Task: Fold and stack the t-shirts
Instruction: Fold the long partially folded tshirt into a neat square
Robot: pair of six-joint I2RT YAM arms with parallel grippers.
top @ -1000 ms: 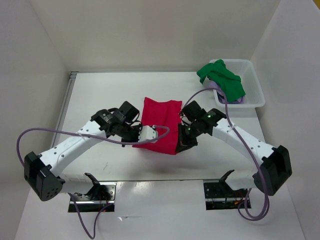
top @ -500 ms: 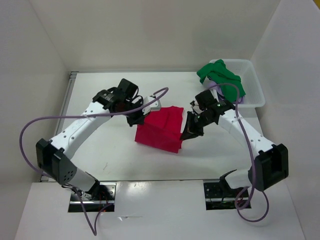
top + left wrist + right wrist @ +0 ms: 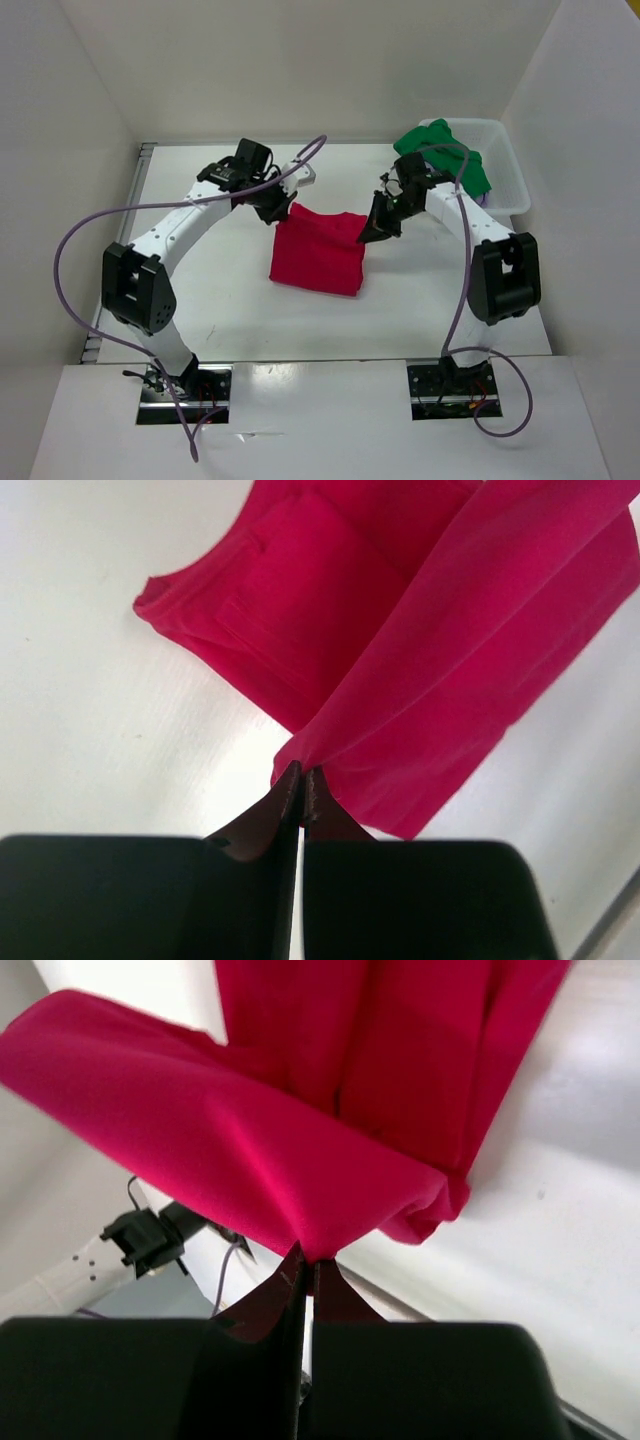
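Both arms are pinching the red t-shirt point(image 3: 318, 252)! The left gripper point(image 3: 302, 785) is clamped shut on one corner and the right gripper point(image 3: 303, 1265) on the other, cloth bunching right at the tips. From the jaws the fabric drapes down over the layer lying on the table point(image 3: 200, 290). I'd say matched corners keep the folding edge straight. The green t-shirt point(image 3: 450, 160) sits in the basket point(image 3: 505, 170), beyond the right jaws.
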